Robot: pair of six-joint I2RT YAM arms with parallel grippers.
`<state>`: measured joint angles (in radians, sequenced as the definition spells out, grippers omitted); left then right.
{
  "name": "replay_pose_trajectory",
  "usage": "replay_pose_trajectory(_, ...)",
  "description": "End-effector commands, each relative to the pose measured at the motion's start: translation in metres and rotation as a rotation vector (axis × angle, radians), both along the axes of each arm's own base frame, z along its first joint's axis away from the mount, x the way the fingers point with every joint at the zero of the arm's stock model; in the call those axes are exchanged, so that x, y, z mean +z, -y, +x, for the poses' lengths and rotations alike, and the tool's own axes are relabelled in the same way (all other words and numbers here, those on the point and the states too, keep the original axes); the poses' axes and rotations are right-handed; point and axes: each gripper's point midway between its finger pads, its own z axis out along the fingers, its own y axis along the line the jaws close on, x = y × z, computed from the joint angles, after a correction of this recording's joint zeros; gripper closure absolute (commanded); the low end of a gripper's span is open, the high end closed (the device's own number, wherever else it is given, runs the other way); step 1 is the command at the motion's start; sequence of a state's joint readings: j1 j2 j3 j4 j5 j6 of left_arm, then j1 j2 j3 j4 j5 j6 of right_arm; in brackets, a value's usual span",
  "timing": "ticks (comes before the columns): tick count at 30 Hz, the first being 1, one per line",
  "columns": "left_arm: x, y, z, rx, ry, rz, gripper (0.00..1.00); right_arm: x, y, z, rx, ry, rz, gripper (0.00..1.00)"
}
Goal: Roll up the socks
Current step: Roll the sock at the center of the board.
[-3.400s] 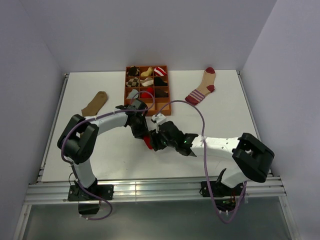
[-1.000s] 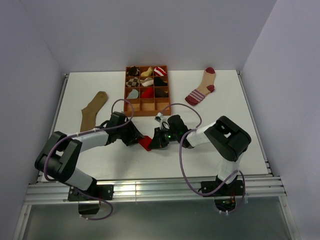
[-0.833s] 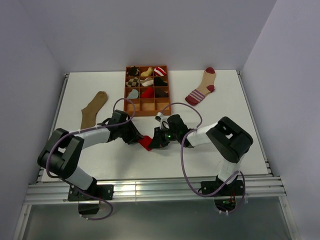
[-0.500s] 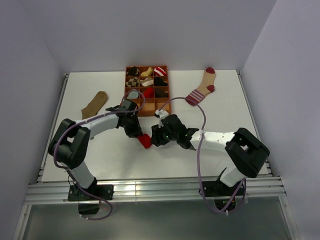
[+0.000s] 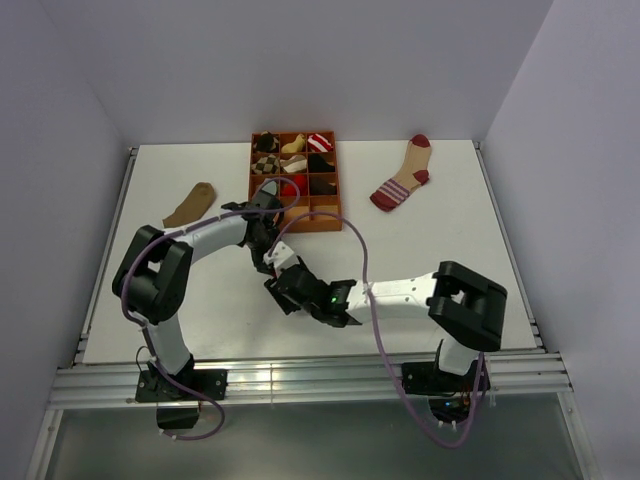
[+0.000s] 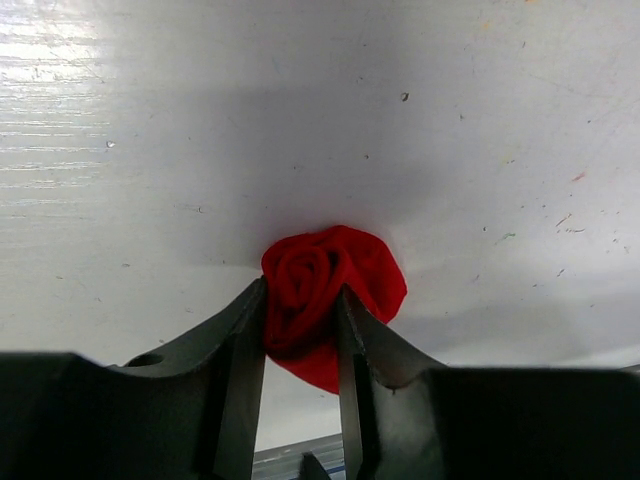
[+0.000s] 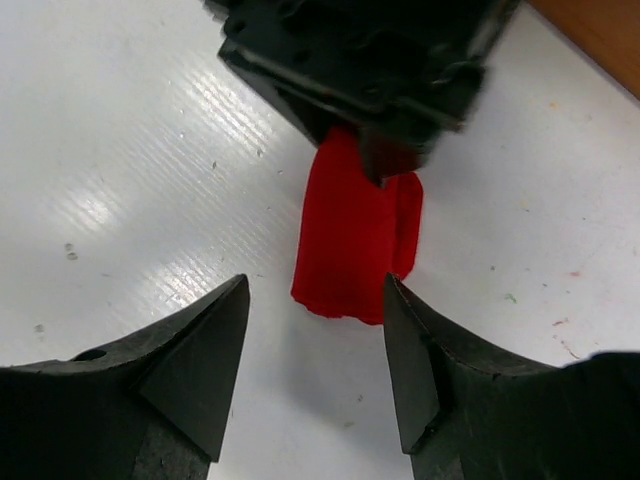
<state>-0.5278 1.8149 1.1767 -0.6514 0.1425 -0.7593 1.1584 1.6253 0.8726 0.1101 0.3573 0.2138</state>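
**Red sock, rolling stage.** Nearest the arm bases, the right gripper (image 7: 315, 282) stands with its fingers spread, one on either side of the red sock (image 6: 330, 285) and not closed on it. The sock rests on the white table (image 5: 450, 240) between the two arms, wound into a tight spiral bundle. Just beyond it, the left gripper (image 6: 300, 320) pinches the bundle across its middle, fingers pressed into the fabric.

We judge that the rolling of this sock is still under way and that the step in hand is working the bundle with both arms. The next move, as we read it, calls for a firm pinch so that the spiral does not unwind. A lift toward the compartment tray (image 5: 320, 228) just behind would follow once the rolling is done.

Farther back, the brown sock (image 5: 190, 205) and the striped sock (image 5: 402, 176) lie flat, not yet rolled.
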Motion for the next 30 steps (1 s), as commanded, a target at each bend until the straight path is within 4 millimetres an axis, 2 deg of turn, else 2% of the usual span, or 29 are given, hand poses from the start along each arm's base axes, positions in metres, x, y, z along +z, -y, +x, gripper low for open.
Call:
replay_pose_trajectory(1,-0.015,-0.016,-0.016,-0.044,-0.071,0.095,0.65,0.002,-0.009,0.01,-0.05,0.1,-0.069,0.37)
replay_pose_trajectory(8,-0.016,-0.014,-0.019,-0.06,-0.084,0.091,0.64,-0.035,-0.008,0.013,-0.071,0.098,-0.179,0.39)
replay_pose_trajectory(12,-0.015,-0.01,-0.019,-0.07,-0.089,0.074,0.57,-0.056,-0.001,0.011,-0.063,0.082,-0.239,0.46)
replay_pose_trajectory(15,-0.009,-0.005,-0.015,-0.078,-0.073,0.051,0.53,-0.073,0.003,0.006,-0.045,0.052,-0.275,0.55)
replay_pose_trajectory(16,-0.007,-0.004,-0.014,-0.082,-0.068,0.043,0.52,-0.077,0.004,0.005,-0.047,0.041,-0.276,0.63)
replay_pose_trajectory(18,-0.002,-0.001,-0.01,-0.084,-0.048,0.031,0.48,-0.087,0.008,0.002,-0.039,0.004,-0.28,0.72)
replay_pose_trajectory(19,0.001,0.0,-0.008,-0.083,-0.035,0.026,0.47,-0.088,0.009,0.001,-0.044,-0.01,-0.266,0.81)
replay_pose_trajectory(22,0.014,0.004,0.002,-0.063,0.025,-0.008,0.43,-0.088,0.016,-0.003,-0.044,-0.074,-0.205,0.92)
replay_pose_trajectory(26,0.034,0.004,0.017,0.006,0.103,-0.081,0.34,-0.086,0.023,-0.005,-0.035,-0.158,-0.137,0.97)
replay_pose_trajectory(28,0.048,-0.005,0.029,0.077,0.15,-0.096,0.31,-0.086,0.026,-0.006,-0.029,-0.203,-0.101,0.98)
replay_pose_trajectory(30,0.054,-0.014,0.034,0.149,0.162,-0.114,0.3,-0.088,0.025,-0.011,-0.011,-0.245,-0.076,0.98)
